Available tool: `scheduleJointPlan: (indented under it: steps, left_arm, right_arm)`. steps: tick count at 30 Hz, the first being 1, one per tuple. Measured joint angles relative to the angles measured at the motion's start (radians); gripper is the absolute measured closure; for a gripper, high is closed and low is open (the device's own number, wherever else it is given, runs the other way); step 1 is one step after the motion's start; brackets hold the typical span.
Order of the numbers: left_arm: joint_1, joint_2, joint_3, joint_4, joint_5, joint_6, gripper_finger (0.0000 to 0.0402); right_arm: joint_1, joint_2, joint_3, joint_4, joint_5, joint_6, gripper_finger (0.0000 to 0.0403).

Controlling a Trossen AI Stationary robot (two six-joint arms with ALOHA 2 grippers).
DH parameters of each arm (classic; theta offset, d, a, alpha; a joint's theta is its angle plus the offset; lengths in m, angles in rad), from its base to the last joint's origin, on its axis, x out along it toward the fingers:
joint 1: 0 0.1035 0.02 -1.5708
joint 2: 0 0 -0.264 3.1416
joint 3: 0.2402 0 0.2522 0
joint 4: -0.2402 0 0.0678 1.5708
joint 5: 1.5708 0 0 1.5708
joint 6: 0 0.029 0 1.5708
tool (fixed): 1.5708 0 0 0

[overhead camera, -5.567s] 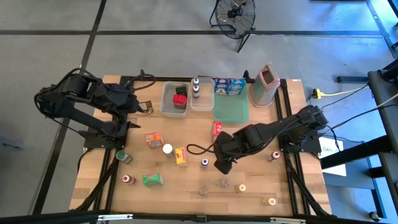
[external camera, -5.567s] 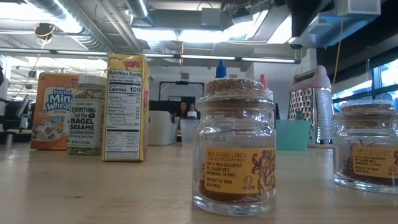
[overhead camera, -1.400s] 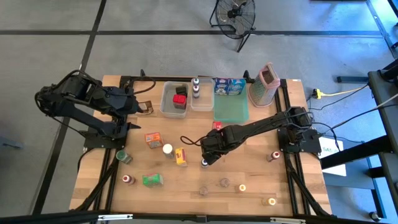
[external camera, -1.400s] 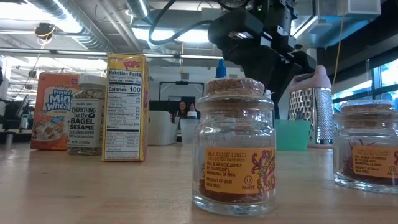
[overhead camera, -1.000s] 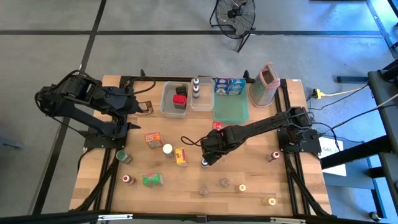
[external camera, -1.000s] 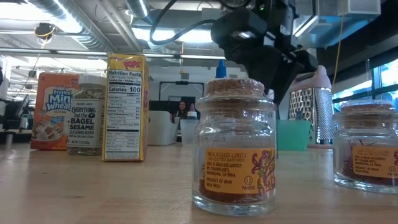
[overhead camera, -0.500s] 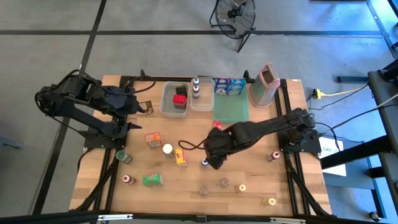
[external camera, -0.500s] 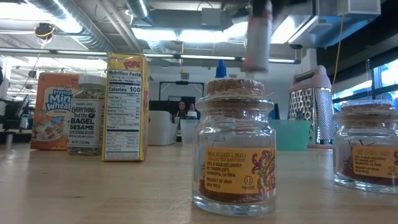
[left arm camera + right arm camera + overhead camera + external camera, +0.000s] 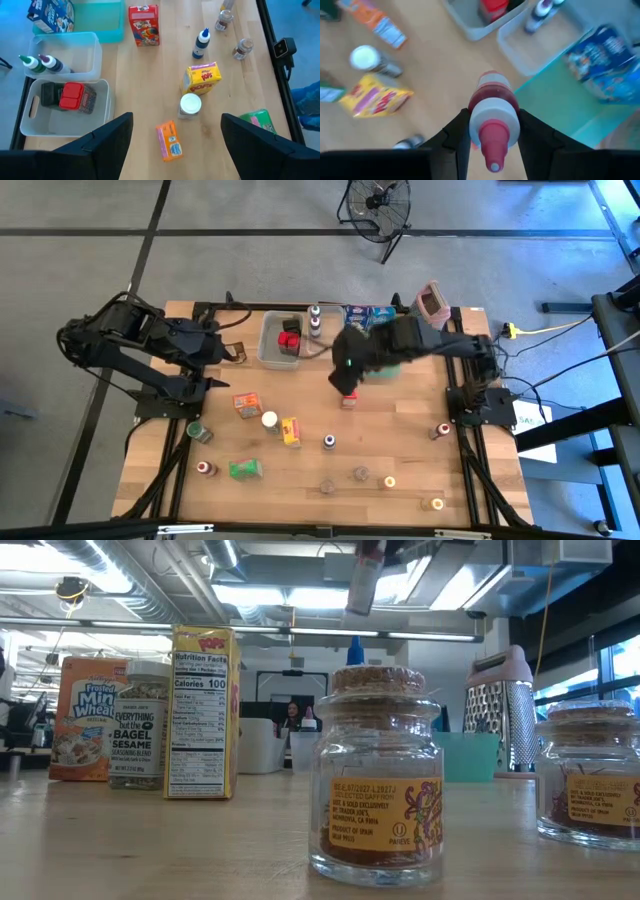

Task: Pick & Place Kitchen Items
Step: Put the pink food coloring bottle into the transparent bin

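While airborne near the clear tubs (image 9: 298, 340), right hand (image 9: 492, 131) clamps red-capped bottle (image 9: 491, 112), left hand (image 9: 172, 131) apart.

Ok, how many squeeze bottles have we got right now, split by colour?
Green bottle: 1, in the small tub
Purple bottle: 1, same tub
Blue bottle: 1, standing on the table
Red bottle: 1, held in the right tool
Total: 4
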Motion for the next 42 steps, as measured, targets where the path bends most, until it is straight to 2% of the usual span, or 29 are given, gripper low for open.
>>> scheduleJointPlan:
  steps: [6, 11, 17, 28, 34, 42]
  left_arm:
    - [0.000, 0.008, 0.000, 0.003, 0.010, 0.000, 0.0103]
    - [0.000, 0.005, 0.000, -0.001, 0.010, 0.004, 0.0104]
    - [0.008, 0.001, 0.000, -0.004, 0.002, 0.107, 0.0103]
    - [0.107, 0.001, 0.000, 0.092, 0.015, 0.293, 0.0104]
    - [0.160, 0.006, 0.000, 0.089, 0.022, 0.326, 0.0103]
    - [0.206, 0.011, 0.000, 0.088, 0.124, 0.359, 0.0103]
  right_arm:
    - [-0.197, 0.007, 0.000, 0.099, -0.056, -0.215, 0.0275]
    - [-0.355, 0.042, -0.004, 0.241, -0.199, -0.367, 0.0275]
    - [-0.487, 0.124, -0.005, 0.245, -0.265, -0.458, 0.0275]
    - [-0.548, 0.286, -0.006, 0.278, -0.290, -0.508, 0.0275]
    - [-0.577, 0.325, -0.006, 0.286, -0.241, -0.524, 0.0275]
    - [-0.598, 0.341, -0.006, 0.327, -0.218, -0.556, 0.0275]
